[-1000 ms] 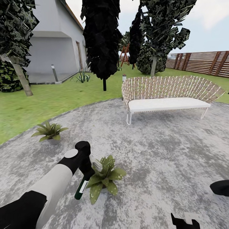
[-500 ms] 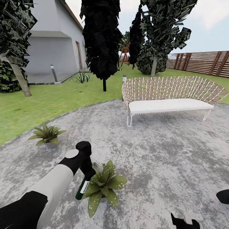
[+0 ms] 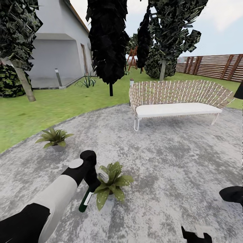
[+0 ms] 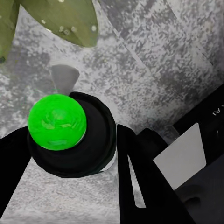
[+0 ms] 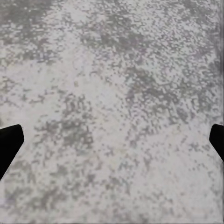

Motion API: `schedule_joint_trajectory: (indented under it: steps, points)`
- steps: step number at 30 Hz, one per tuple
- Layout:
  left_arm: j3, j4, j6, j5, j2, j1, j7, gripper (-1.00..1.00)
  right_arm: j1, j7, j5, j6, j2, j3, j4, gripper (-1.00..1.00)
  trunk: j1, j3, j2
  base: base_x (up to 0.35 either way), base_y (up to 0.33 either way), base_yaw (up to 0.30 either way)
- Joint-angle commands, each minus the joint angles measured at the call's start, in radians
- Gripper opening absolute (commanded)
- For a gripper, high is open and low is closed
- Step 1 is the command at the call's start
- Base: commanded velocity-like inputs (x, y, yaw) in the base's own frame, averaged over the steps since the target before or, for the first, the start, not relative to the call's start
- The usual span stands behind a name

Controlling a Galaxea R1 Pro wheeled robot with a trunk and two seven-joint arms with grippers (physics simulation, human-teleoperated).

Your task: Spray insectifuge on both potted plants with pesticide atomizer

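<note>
Round grey paving (image 3: 175,158) bordered by lawn (image 3: 50,104), broad and bare toward the wicker sofa (image 3: 175,101). Two potted plants: one (image 3: 54,137) near the lawn edge, one (image 3: 110,184) white-specked. Left claw (image 3: 91,182) gripping the pesticide atomizer (image 3: 85,201) just beside it. Right claw (image 5: 112,140) spread wide over paving.

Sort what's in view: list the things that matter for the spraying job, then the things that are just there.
For the job:
pesticide atomizer, held in the left gripper
near potted plant, white-specked
far potted plant

Just there:
wicker bench
house
wooden fence
trees
</note>
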Motion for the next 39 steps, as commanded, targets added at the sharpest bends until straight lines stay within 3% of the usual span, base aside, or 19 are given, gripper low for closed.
schedule_joint_trajectory:
  steps: [1,6,10,14,17,20,23,24,25,26,28,39]
  points:
    - [0.000,-0.002,0.010,-0.008,0.003,0.011,-0.009,-1.00,-0.001,0.008,0.003,-0.004,0.000,-0.008,0.001,1.00,-0.001,-0.001,0.000,-0.339,0.000,0.000]
    - [0.001,-0.014,-0.016,-0.003,0.009,0.088,0.014,-1.00,-0.001,0.008,0.003,-0.004,0.000,-0.008,0.001,1.00,-0.001,-0.001,0.000,-0.339,0.000,0.000]
    - [0.008,-0.016,-0.052,0.010,0.012,0.110,0.033,-1.00,-0.001,0.008,0.003,-0.004,0.000,-0.008,0.001,1.00,-0.001,-0.001,0.000,-0.339,0.000,0.000]
    - [0.026,-0.018,-0.060,0.068,0.011,0.114,0.054,-1.00,-0.001,0.008,0.003,-0.004,0.000,-0.008,0.001,1.00,-0.001,-0.001,0.000,-0.339,0.000,0.000]
    - [0.030,-0.016,-0.090,0.178,0.011,0.118,0.131,-1.00,-0.001,0.008,0.003,-0.004,0.000,-0.008,0.001,1.00,-0.001,-0.001,0.000,-0.232,0.000,0.000]
    - [0.032,-0.015,-0.190,0.303,0.009,0.141,0.243,-1.00,-0.001,0.008,0.003,-0.004,0.001,-0.008,0.001,1.00,-0.001,-0.001,0.000,-0.052,0.000,0.062]
    - [0.032,-0.005,-0.292,0.468,0.007,0.179,0.385,-1.00,-0.001,0.008,0.003,-0.005,0.003,-0.008,0.002,1.00,-0.001,-0.001,0.000,-0.010,0.000,0.194]
    - [0.032,-0.004,-0.320,0.506,0.007,0.190,0.417,-1.00,-0.001,0.008,0.003,-0.005,0.002,-0.008,0.002,1.00,-0.001,-0.001,0.000,-0.003,0.000,0.099]
    - [0.031,-0.002,-0.393,0.590,0.008,0.217,0.499,-1.00,-0.001,0.008,0.003,-0.005,0.002,-0.008,0.002,1.00,-0.001,-0.001,0.000,-0.001,0.000,0.026]
    - [0.032,-0.002,-0.425,0.626,0.009,0.234,0.532,-1.00,-0.001,0.009,0.003,-0.005,0.002,-0.008,0.002,1.00,-0.001,-0.001,0.000,0.000,0.000,0.008]
    - [0.032,-0.011,-0.438,0.644,0.005,0.243,0.545,-1.00,-0.001,0.008,0.003,-0.005,0.002,-0.008,0.001,1.00,-0.001,-0.001,0.000,0.000,0.000,0.003]
    - [0.034,-0.004,-0.440,0.646,0.004,0.243,0.548,-1.00,-0.001,0.008,0.003,-0.005,0.003,-0.008,0.002,1.00,-0.001,-0.001,0.000,0.000,0.000,0.243]
